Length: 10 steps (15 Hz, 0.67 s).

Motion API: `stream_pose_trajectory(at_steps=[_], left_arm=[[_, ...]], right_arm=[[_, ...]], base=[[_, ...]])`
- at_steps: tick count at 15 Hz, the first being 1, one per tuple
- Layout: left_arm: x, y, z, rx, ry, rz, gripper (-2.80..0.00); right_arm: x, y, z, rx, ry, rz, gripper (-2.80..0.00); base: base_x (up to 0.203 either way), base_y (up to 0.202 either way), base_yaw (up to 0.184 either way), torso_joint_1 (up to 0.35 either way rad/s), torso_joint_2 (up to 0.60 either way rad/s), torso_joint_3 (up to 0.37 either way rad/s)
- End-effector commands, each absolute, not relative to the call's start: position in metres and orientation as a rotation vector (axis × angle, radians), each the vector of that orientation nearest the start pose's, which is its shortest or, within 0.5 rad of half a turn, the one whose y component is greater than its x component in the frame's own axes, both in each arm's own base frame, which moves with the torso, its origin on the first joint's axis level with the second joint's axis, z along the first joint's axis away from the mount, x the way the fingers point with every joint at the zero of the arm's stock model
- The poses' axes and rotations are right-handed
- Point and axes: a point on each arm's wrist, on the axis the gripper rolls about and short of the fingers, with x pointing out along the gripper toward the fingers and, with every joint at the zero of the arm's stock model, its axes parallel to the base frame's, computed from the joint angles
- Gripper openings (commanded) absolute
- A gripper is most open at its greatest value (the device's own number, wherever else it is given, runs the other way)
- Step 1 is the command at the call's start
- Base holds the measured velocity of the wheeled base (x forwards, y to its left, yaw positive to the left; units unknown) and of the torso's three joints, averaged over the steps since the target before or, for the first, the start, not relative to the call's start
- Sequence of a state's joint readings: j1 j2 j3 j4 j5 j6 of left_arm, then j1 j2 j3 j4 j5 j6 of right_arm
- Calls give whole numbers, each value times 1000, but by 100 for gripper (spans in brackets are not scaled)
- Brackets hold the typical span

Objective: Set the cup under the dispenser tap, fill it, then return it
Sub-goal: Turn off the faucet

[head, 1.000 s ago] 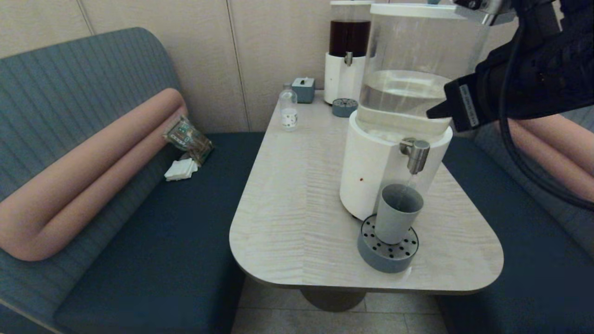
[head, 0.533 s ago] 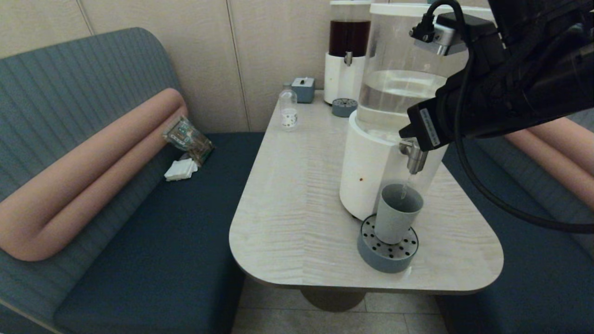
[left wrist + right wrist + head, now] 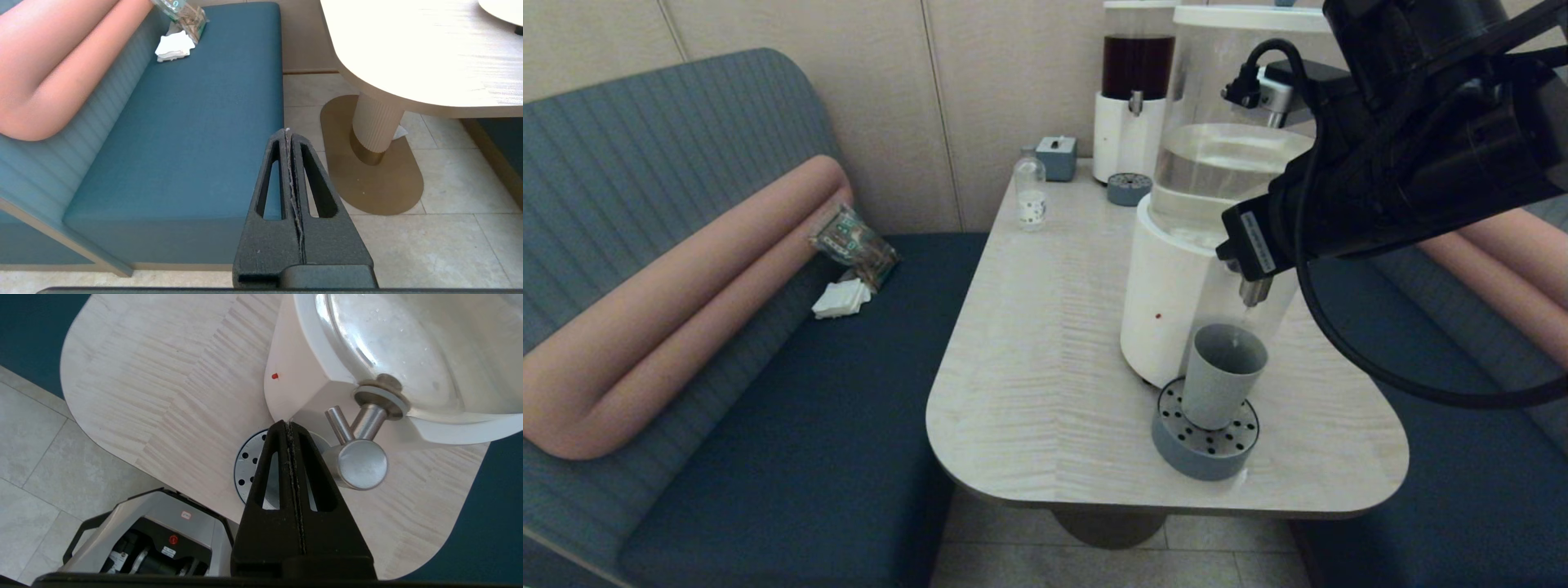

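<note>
The grey-blue cup (image 3: 1223, 376) stands upright on the round perforated drip tray (image 3: 1205, 447), directly under the dispenser tap (image 3: 1255, 291). A thin stream of clear liquid seems to fall from the spout into it. My right gripper (image 3: 1235, 249) is shut, empty, and sits right at the tap's top, covering the tap's upper part. In the right wrist view the gripper (image 3: 288, 424) is just beside the steel tap (image 3: 360, 464) and its lever (image 3: 338, 418); its fingers hide the cup there. My left gripper (image 3: 287, 131) is shut and parked low over the bench edge and floor.
The big dispenser's clear tank (image 3: 1229, 155) on its white base (image 3: 1168, 302) fills the table's right half. At the back stand a dark-liquid dispenser (image 3: 1135, 90), a small drip tray (image 3: 1129, 189), a clear bottle (image 3: 1031, 196) and a tissue box (image 3: 1057, 157). The bench (image 3: 809, 392) holds a packet (image 3: 854, 245).
My right arm has come down and to the left from beside the tank, and its gripper now covers the tap's top. The cup has stayed on the drip tray.
</note>
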State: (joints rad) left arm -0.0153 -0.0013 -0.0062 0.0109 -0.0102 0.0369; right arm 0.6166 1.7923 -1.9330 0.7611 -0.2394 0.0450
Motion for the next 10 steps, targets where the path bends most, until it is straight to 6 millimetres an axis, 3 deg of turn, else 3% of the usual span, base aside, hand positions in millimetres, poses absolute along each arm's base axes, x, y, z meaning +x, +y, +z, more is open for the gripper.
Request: stream_pose_trajectory(at_steps=[1,10], left_arm=[[-23,0,76,37,3,-26,-280],[-23,0,76,37,3,-26,-280]], right_arm=[[259,176,331,-218,585,346,-280],[271,179,322,-225,594,327,-280]], base=[[0,0,0,0,0,0],[0,0,0,0,0,0]])
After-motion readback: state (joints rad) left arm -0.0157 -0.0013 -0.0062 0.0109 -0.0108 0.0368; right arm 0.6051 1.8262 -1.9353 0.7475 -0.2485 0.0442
